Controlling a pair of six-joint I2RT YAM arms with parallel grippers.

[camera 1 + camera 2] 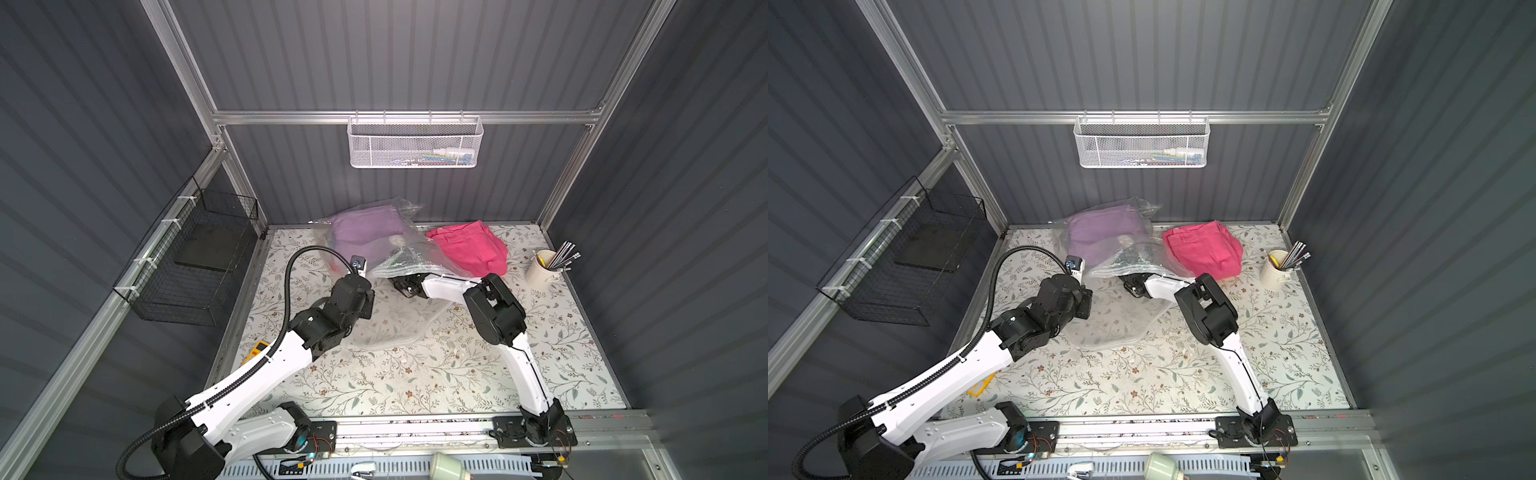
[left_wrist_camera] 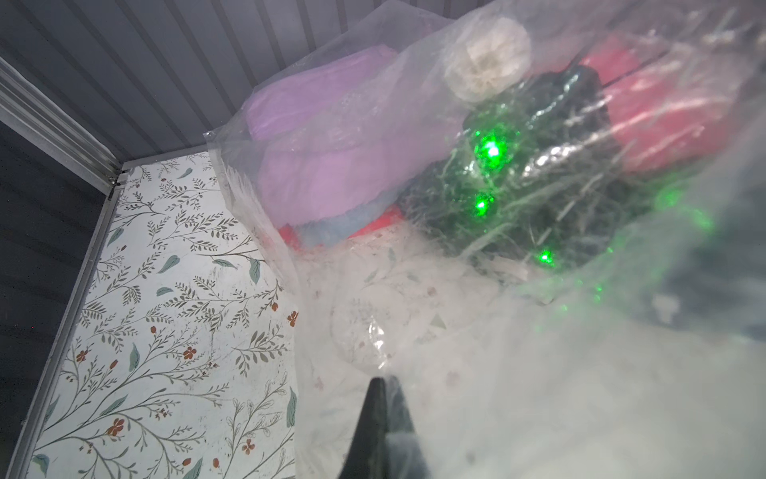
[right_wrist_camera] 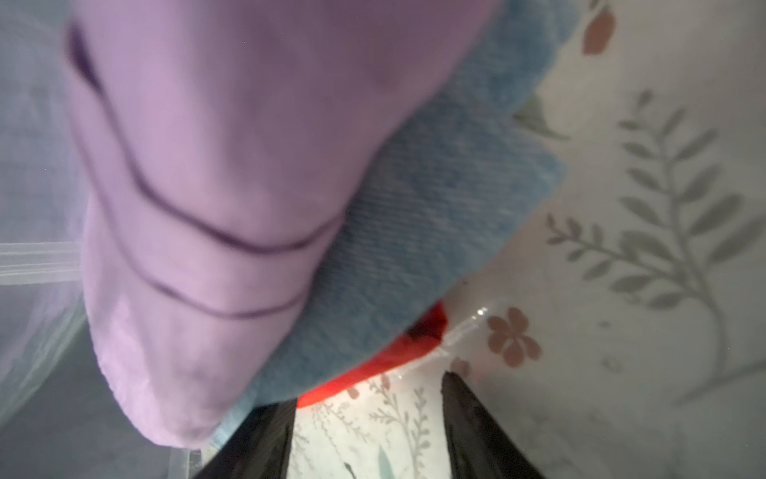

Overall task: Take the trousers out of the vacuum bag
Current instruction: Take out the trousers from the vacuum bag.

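- At the back of the table (image 1: 415, 374), close to the rear wall, the bag (image 1: 409, 259) (image 1: 1125, 259) lies crumpled, with its flat clear end spread toward the arms
- Inside it the lilac trousers (image 1: 370, 232) (image 1: 1104, 232) top a folded stack
- Up close, the right wrist view shows the blue trousers (image 3: 435, 199) directly under the lilac pair, and the red trousers (image 3: 373, 373) at the bottom, peeping out at the stack's edge
- A round white valve (image 2: 489, 58) sits on the film just beside the lilac pair
- Outside the bag, the pink trousers (image 1: 469, 247) (image 1: 1204, 249) lie folded on the table on the robot's right, close against the crinkled film
- Left gripper (image 2: 383, 383): fingers pressed together, pinching a fold of the bag's film, which is lifted and drapes across part of the wrist view
- Right gripper (image 3: 369, 394): reaches in under the raised film; its fingers (image 3: 468, 414) stand apart and grip nothing, their tips just short of the stack, the red trousers nearest
- Near the table's right edge a cup (image 1: 542, 270) of pens stands well apart from the bag
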